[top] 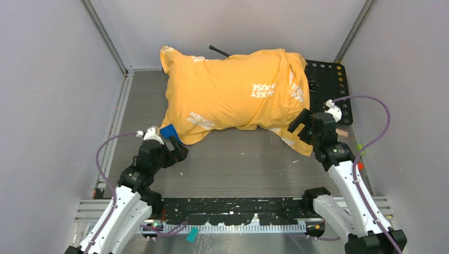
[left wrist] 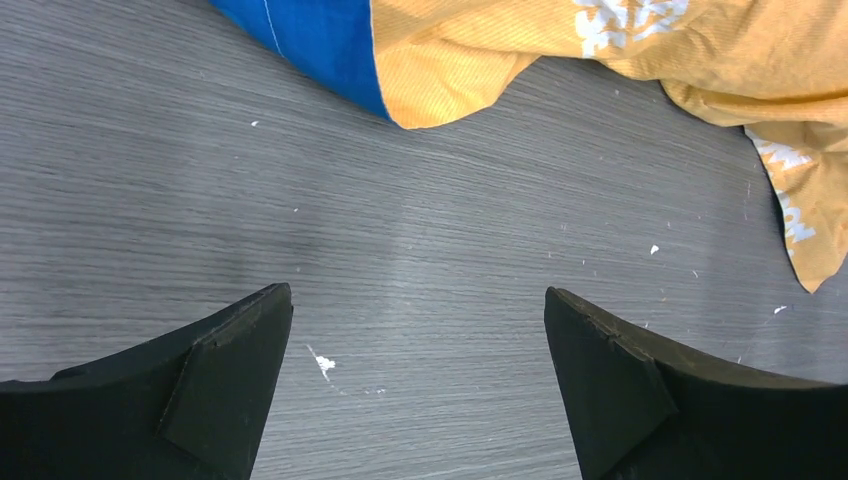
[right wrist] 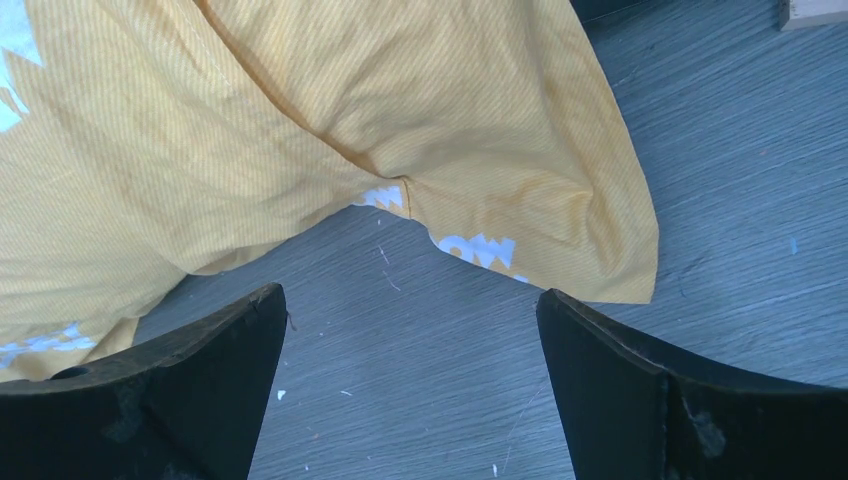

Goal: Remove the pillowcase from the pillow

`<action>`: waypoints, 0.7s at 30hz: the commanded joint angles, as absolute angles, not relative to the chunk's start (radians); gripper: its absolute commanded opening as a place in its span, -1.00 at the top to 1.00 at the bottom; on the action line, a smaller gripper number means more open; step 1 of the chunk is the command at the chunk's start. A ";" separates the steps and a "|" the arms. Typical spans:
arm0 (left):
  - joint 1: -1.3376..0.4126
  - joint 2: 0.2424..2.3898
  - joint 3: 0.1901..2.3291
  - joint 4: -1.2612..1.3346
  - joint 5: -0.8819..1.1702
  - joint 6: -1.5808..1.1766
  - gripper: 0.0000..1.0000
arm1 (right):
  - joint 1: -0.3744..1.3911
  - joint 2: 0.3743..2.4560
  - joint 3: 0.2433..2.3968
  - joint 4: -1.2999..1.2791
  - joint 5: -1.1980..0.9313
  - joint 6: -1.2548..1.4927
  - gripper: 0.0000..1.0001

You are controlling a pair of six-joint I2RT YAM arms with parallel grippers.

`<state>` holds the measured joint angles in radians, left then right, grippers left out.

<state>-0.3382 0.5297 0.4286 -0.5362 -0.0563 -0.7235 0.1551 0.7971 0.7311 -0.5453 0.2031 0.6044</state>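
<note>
Pillowcase (top: pixel 233 95) lengthwise left-to-right (loose flap rightward)

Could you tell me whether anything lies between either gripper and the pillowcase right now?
Nothing visible does. Both wrist views show only bare table between the open jaws and the pillowcase: the left gripper faces its blue corner, the right gripper its loose near-right flap.
</note>
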 commanded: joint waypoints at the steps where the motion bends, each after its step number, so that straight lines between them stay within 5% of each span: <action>1: -0.334 0.521 0.460 -0.515 -0.096 -0.722 -0.99 | 0.151 0.774 0.736 -0.486 0.243 0.596 -0.99; 21: -0.334 0.637 0.488 -0.357 -0.045 -0.740 -0.99 | 0.151 0.965 0.903 -0.411 0.201 0.573 -0.99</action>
